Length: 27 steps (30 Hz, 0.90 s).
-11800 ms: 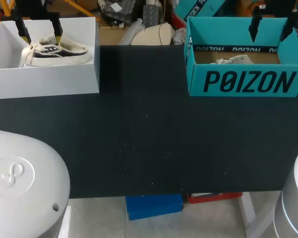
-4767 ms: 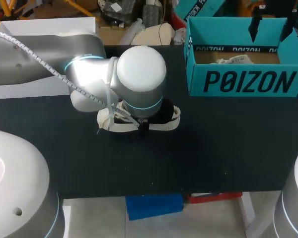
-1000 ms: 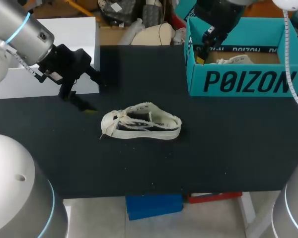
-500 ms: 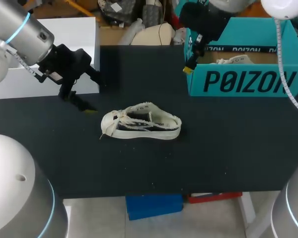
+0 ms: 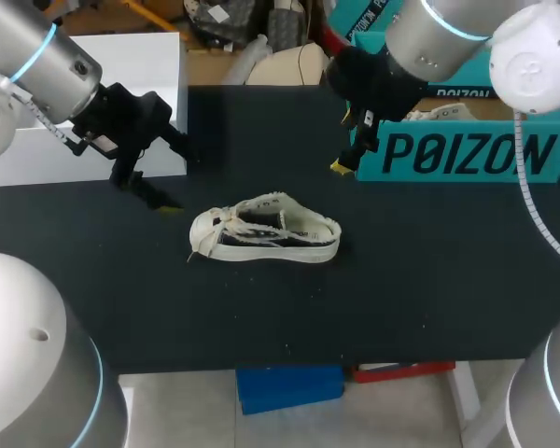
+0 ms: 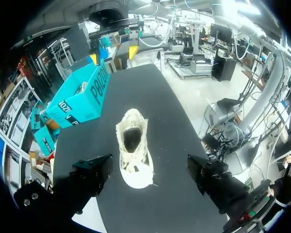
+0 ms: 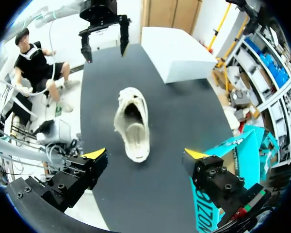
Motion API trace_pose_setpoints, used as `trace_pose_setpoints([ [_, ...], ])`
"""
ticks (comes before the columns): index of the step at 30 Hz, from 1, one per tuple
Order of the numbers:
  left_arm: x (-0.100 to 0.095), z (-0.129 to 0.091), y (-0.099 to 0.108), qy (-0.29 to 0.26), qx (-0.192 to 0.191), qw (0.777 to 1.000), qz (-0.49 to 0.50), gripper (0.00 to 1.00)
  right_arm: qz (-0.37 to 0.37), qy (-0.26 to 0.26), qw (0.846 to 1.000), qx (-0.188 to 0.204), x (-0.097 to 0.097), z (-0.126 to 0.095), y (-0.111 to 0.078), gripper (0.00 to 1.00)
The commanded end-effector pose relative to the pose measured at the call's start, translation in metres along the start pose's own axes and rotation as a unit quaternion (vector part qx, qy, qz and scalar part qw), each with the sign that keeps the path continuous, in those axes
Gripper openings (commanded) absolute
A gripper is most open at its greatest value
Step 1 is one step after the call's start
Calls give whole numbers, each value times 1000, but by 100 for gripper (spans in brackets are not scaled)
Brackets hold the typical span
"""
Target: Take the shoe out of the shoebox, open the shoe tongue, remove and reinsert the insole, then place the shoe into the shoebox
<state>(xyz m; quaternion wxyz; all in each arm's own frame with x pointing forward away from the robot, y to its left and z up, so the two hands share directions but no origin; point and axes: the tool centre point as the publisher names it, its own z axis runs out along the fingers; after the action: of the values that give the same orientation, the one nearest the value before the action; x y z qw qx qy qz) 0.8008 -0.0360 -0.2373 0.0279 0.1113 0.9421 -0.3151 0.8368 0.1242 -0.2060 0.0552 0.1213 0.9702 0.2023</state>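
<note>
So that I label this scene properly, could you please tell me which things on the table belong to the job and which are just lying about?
In the job: sneaker, white shoebox, left pincer, right pincer.
Lying about: teal shoebox, second sneaker inside it.

The left arm [image 5: 37,56] hides much of the white shoebox [image 5: 37,166]; the right arm [image 5: 448,28] covers part of the teal shoebox [image 5: 467,154].

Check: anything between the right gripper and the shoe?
Nothing: only bare black table separates the right gripper from the shoe, as the head view shows.
</note>
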Motion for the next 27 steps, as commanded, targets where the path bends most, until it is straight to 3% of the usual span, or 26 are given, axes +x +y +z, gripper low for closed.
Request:
trace_pose_setpoints([
  [1,0,1,1,-1,0,1000,1,100,-8,-2,1000,-21,6,6,-4,100],
  [4,0,1,1,-1,0,1000,1,100,-27,-15,997,-70,15,26,-6,100],
  [14,0,1,1,-1,0,1000,1,100,-78,6,989,-124,31,74,-8,100],
  [27,0,1,1,-1,0,1000,1,100,-78,6,989,-124,31,74,-8,100],
])
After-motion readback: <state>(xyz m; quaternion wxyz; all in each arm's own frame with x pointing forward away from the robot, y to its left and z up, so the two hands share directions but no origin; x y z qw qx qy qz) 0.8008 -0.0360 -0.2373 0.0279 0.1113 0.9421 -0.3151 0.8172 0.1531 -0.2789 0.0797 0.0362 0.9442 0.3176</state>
